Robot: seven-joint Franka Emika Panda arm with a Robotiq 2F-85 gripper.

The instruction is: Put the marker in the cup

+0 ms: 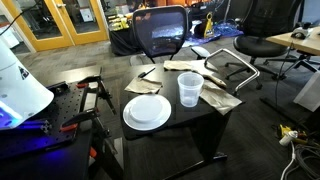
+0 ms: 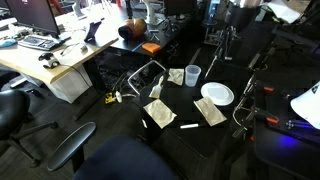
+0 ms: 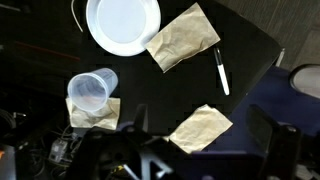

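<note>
Marker (image 3: 222,72): lies flat on the dark table (image 3: 150,95) between two brown napkins (image 3: 183,37), touching neither. Its long axis runs nearly 12 to 6 in the wrist view. It sits at about 1 o'clock from the gripper (image 3: 148,158), well apart. Cup (image 3: 92,90): upright, at about 11 o'clock, well apart from the marker. Fingers: a dark blur at the lower edge; I cannot tell whether they are spread or closed.

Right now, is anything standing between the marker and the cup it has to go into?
Nothing upright does. In the wrist view the marker and cup are apart on the dark table, with only a flat brown napkin and the white plate lying off to one side of that path.
</note>
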